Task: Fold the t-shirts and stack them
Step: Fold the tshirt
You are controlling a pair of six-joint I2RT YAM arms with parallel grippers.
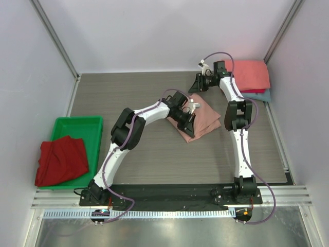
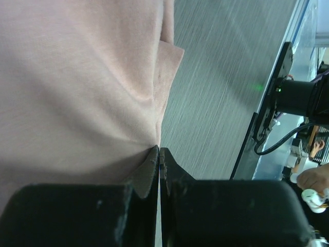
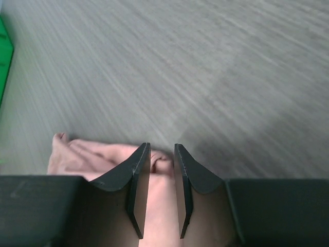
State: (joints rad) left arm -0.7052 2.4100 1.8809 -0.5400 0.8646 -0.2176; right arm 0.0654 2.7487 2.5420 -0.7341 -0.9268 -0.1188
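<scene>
The dusty-pink t-shirt lies folded at mid table. My left gripper is at its near-left edge; in the left wrist view its jaws are shut on the hem of the pink cloth, and creases run to the tips. My right gripper is at the shirt's far corner; its fingers stand a narrow gap apart with a bunch of pink fabric lying unpinched between them. A coral-red shirt tops a stack over a blue-grey one at the back right. A dark red shirt hangs over the tray.
A green plastic tray stands at the left edge of the table; its rim also shows in the right wrist view. White walls enclose the back and sides. A black base rail runs along the near edge.
</scene>
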